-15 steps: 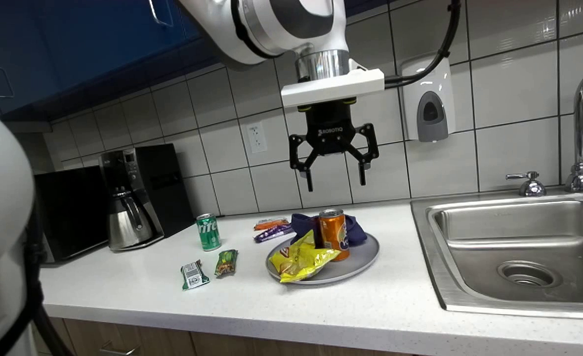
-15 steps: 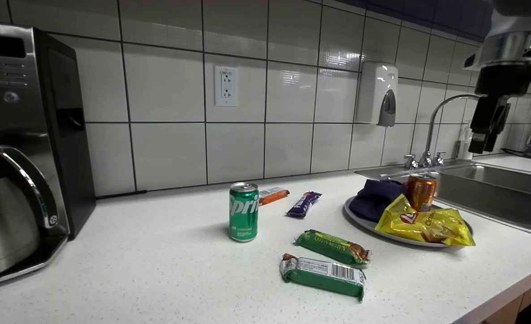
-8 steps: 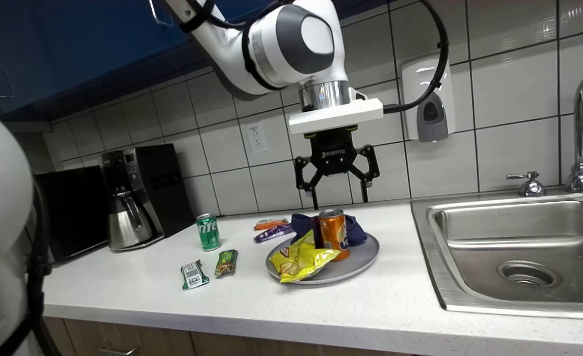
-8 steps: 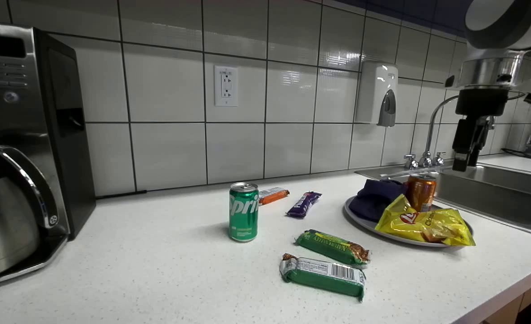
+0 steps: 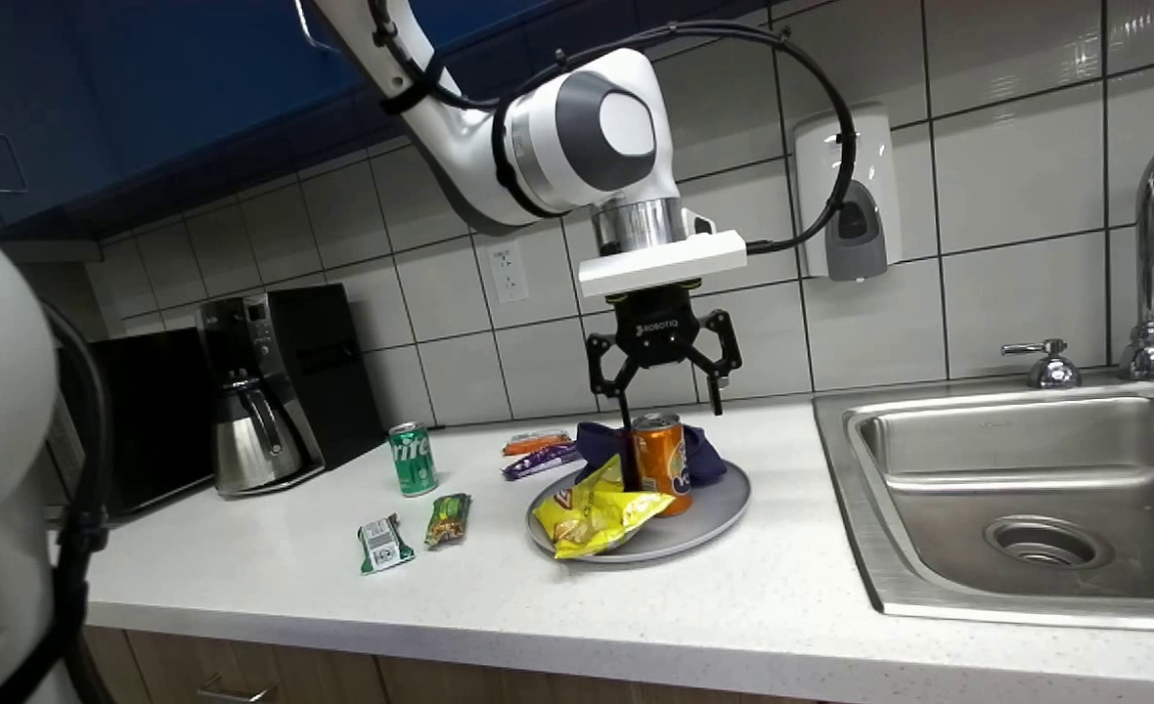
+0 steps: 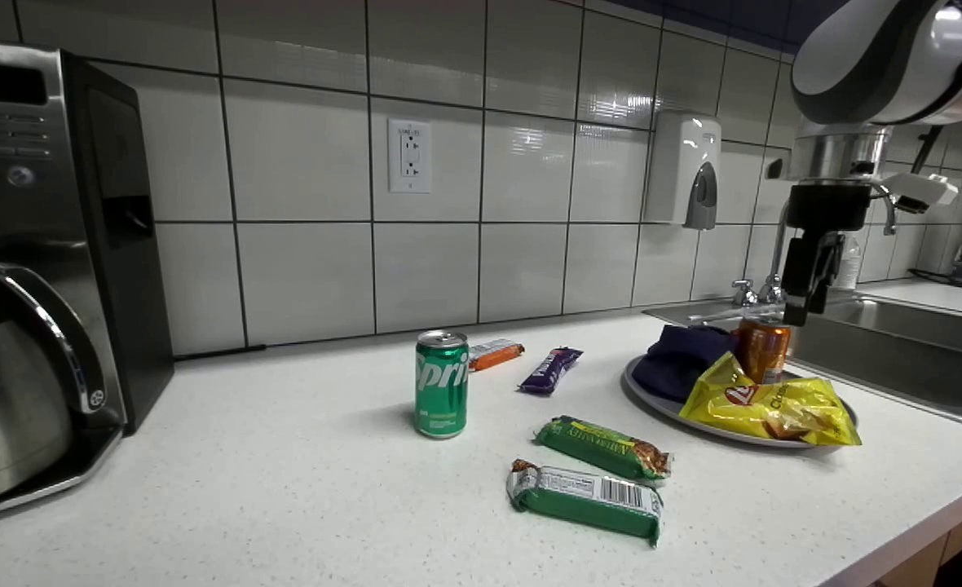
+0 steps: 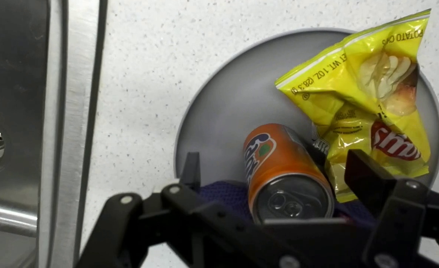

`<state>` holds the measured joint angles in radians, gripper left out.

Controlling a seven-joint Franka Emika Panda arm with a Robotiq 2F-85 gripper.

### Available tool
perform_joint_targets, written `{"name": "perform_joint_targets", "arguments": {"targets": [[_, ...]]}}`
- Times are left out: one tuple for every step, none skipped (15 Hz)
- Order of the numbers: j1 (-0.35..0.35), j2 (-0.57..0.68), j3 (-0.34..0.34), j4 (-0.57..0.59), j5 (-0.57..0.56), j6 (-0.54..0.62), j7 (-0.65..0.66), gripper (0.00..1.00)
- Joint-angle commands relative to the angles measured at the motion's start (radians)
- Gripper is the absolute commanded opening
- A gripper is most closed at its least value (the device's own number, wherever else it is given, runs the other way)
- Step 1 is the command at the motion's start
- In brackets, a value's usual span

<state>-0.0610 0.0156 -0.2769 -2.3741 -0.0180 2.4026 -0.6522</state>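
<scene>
My gripper [image 5: 671, 413] is open and empty, pointing down just above an orange Fanta can [image 5: 662, 460]. In the wrist view the can [image 7: 279, 156] lies between the two spread fingers [image 7: 273, 160], with no visible contact. The can stands upright on a grey plate [image 5: 724, 523]. A yellow chip bag [image 5: 592, 518] lies at the plate's front, and a dark blue cloth [image 5: 704, 460] is behind the can. A dark narrow item [image 5: 630, 464] stands between can and bag, partly hidden. In an exterior view the gripper [image 6: 803, 314] is over the can [image 6: 764, 350].
A green Sprite can [image 6: 441, 383] stands on the white counter. Two green bar packets [image 6: 603, 448] [image 6: 587, 501], a purple packet [image 6: 550, 371] and an orange packet [image 6: 496, 355] lie nearby. A steel sink [image 5: 861, 548] adjoins the plate's side. A coffee maker [image 5: 313, 362] stands at the far end.
My gripper has come down toward the orange can, staying open. In an exterior view it has also shifted left. The can, plate, bag and other objects have not moved.
</scene>
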Motion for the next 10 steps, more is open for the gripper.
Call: {"name": "perform_joint_targets", "arguments": {"targets": [[-0.042, 0.051, 0.053, 0.047, 0.022, 0.021, -0.002, 1.0], [-0.044, 0.06, 0.058, 0.053, 0.023, 0.028, 0.005, 1.0], [-0.047, 0.069, 0.064, 0.059, 0.026, 0.037, 0.015, 1.0], [-0.049, 0.078, 0.07, 0.065, 0.036, 0.043, 0.026, 1.0], [-0.052, 0.084, 0.077, 0.069, 0.046, 0.048, 0.034, 1.0], [-0.053, 0.088, 0.084, 0.071, 0.059, 0.047, 0.039, 1.0], [-0.054, 0.09, 0.09, 0.073, 0.072, 0.046, 0.04, 1.0], [-0.054, 0.092, 0.096, 0.073, 0.081, 0.047, 0.043, 1.0], [-0.056, 0.094, 0.102, 0.075, 0.091, 0.047, 0.044, 1.0], [-0.055, 0.098, 0.107, 0.075, 0.098, 0.05, 0.046, 1.0]]}}
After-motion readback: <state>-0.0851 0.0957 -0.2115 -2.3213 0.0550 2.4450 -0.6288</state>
